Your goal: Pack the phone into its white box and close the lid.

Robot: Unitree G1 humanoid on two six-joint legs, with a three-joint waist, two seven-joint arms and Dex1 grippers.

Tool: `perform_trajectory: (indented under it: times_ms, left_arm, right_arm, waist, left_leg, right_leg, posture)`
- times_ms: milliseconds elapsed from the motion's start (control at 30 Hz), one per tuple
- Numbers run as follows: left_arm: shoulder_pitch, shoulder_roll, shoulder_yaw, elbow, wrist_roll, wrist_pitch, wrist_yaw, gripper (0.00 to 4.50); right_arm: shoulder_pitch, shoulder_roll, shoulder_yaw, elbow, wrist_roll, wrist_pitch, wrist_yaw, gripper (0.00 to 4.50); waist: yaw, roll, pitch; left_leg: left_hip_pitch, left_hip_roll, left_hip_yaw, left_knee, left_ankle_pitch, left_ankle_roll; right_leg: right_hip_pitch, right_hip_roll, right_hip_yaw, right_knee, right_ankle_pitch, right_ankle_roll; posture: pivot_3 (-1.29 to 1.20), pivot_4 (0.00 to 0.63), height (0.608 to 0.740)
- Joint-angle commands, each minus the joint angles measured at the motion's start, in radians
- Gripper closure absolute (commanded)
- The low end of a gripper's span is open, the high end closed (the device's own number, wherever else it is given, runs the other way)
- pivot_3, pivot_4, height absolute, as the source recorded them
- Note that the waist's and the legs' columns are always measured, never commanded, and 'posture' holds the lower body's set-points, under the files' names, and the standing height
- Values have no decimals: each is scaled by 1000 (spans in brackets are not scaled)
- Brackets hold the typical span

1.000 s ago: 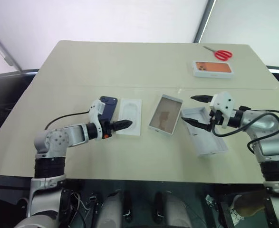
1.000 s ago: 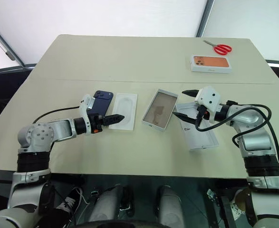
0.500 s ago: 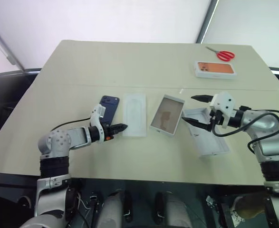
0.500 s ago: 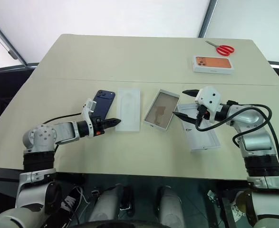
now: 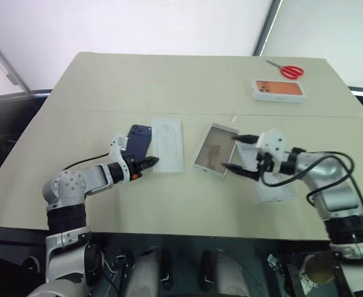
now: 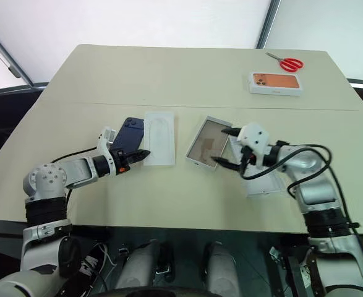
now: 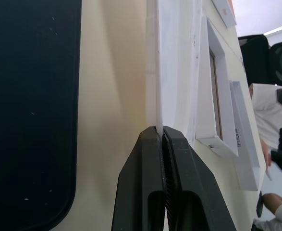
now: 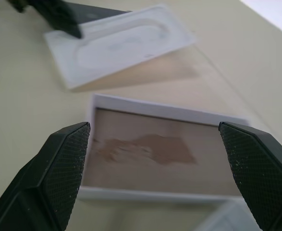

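Left eye view: I see the white box (image 5: 216, 150) empty, tan floor bare. Left gripper (image 5: 151, 162) pinches the white insert (image 5: 167, 145); right gripper (image 5: 235, 153) jaws spread.

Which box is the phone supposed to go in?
Look at the middle of the tan table, between the robot's two arms. The white box lies open there, just ahead of the right gripper. It has a brownish floor inside, unlike the flat white insert beside it and the far box with an orange phone picture.
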Motion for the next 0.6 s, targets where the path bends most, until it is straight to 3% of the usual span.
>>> perform_trajectory:
  times_ms: [33,267,333,533,567,600]
  left_arm:
    - [-23,12,6,-54,-20,-49,-26,4472]
    - [10,1,-8,-145,-9,-148,-14,4472]
    - [15,2,-13,-155,-7,-149,0,4500]
    - [3,-12,16,-143,-56,-118,35,4500]
    - [-1,-16,22,-139,-66,-112,40,4500]
    - [-4,-18,26,-137,-72,-106,45,4500]
  right_arm:
    - [-27,23,39,-38,0,95,-21,0]
    - [-55,42,127,-10,-55,227,-42,0]
    - [-65,42,128,3,-57,236,-38,842]
    - [-77,45,156,16,-82,217,-12,4026]
    - [-76,46,159,16,-85,204,-7,4463]
    - [-74,49,159,15,-83,193,-2,4463]
  waist:
    - [2,0,0]
    - [2,0,0]
    - [2,0,0]
    - [1,0,0]
    - [1,0,0]
    - [0,0,0]
  left_leg:
    - [0,0,0,0,0,0]
    - [-1,0,0,0,0,0]
    - [-1,0,0,0,0,0]
    - [-1,0,0,0,0,0]
    - [-1,0,0,0,0,0]
    - [-1,0,0,0,0,0]
  right_leg:
    - [0,0,0,0,0,0]
    - [-1,-1,0,0,0,0]
    - [-1,-1,0,0,0,0]
    - [-1,0,0,0,0,0]
    - [-1,0,0,0,0,0]
    - [-1,0,0,0,0,0]
  posture:
    - [0,150,738]
    - [0,150,738]
    - [0,150,738]
    - [0,150,738]
    - [0,150,738]
    - [0,150,738]
